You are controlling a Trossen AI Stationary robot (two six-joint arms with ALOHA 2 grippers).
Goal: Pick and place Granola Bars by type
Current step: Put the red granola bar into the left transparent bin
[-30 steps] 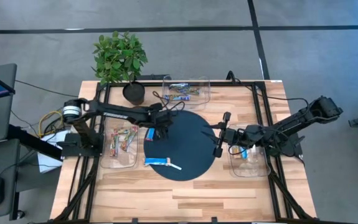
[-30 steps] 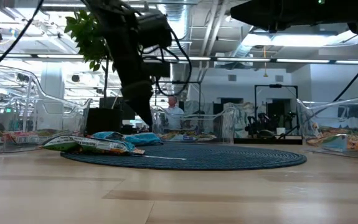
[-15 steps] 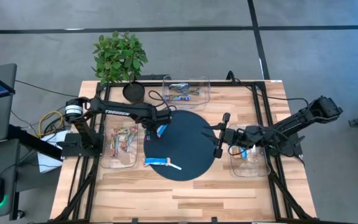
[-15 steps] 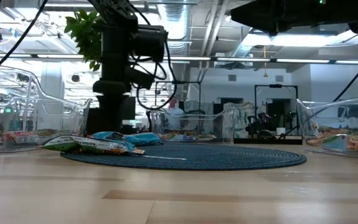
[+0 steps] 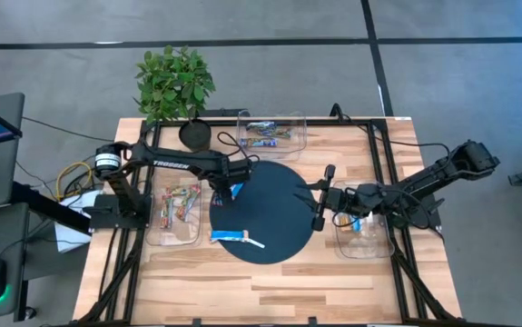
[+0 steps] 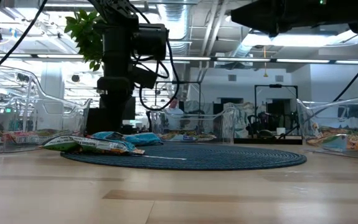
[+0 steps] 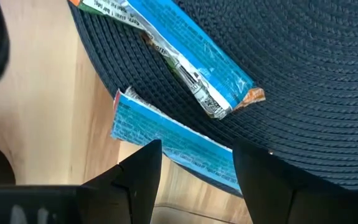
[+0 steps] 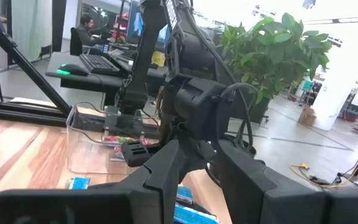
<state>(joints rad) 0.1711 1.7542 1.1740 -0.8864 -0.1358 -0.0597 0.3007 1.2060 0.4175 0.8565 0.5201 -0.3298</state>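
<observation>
Left bin (image 5: 157, 238): clear, on the table (image 5: 333, 282) left of the mat; it holds multicoloured bars (image 5: 180, 202).
Left gripper (image 5: 223, 193): pointing down over the mat's left edge, fingers (image 7: 142, 174) spread apart and holding nothing. In the left wrist view they straddle a blue bar (image 7: 166, 143) that lies half on the mat, half on the wood.
Second blue bar (image 7: 191, 59): on the mat just beside the first, near the gripper, with an orange tip at one end.
Front bar (image 5: 228, 236): blue and white, near the mat's front-left edge, with a thin white stick (image 5: 255, 242) touching its right end.
Mat (image 5: 283, 227): dark round woven disc in the middle of the table.
Back bin (image 5: 297, 123): clear, behind the mat, with a few bars (image 5: 262, 138) in it.
Plant (image 5: 173, 80): potted, at the table's back-left corner.
Right gripper (image 5: 320, 202): at the mat's right edge, well apart from the loose bars; its fingers are open and hold nothing.
Right bin (image 5: 380, 247): clear, under the right arm, with bars (image 5: 359, 223) partly hidden inside.
</observation>
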